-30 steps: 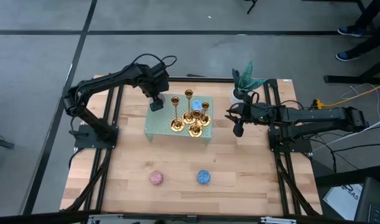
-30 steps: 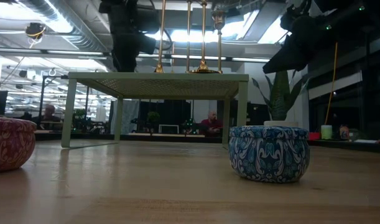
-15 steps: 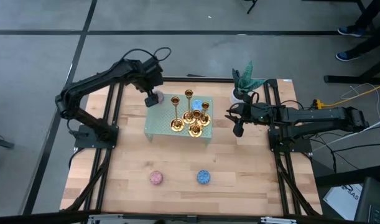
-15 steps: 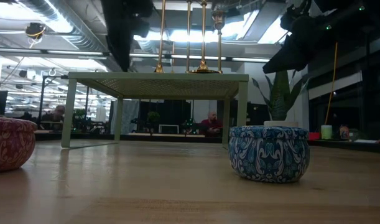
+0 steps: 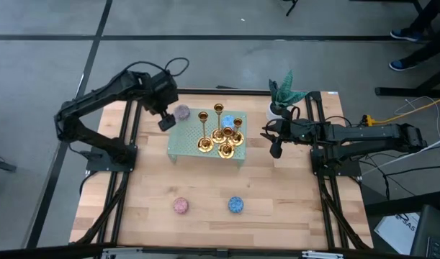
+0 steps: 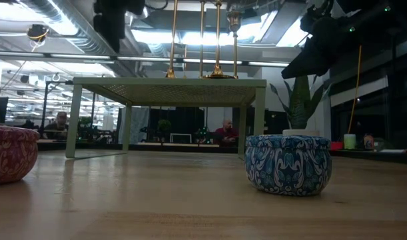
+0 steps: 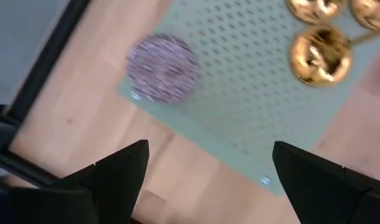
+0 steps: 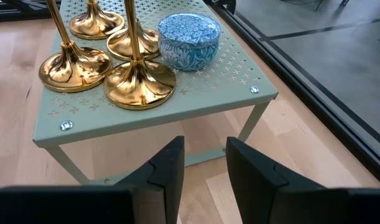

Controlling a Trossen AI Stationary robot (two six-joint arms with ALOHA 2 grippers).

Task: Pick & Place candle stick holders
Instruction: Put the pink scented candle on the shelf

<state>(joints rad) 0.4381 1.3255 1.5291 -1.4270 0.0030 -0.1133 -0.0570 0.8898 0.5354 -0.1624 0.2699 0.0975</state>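
Several shiny gold candle stick holders (image 5: 220, 140) stand upright on their round bases (image 8: 139, 84) on a pale green perforated stand (image 5: 182, 142). A purple-grey speckled candle (image 5: 182, 112) sits on the stand's far left corner. My left gripper (image 5: 165, 121) hangs open above the table, just off the stand's left edge, with nothing between its fingers (image 7: 121, 174). My right gripper (image 5: 275, 147) waits off the stand's right side, pointing at it. Its fingers (image 8: 168, 168) stand a little apart with nothing between them.
A blue patterned candle tin (image 8: 190, 40) shares the stand with the holders. A pink candle (image 5: 180, 206) and a blue candle (image 5: 235, 205) lie on the bare wood near the table's front. A potted plant (image 5: 284, 97) stands at the far right.
My left gripper has risen and gone toward the table's left edge, off the stand's far left corner, staying open. The purple-grey candle it covered now shows on that corner. The holders have kept still.
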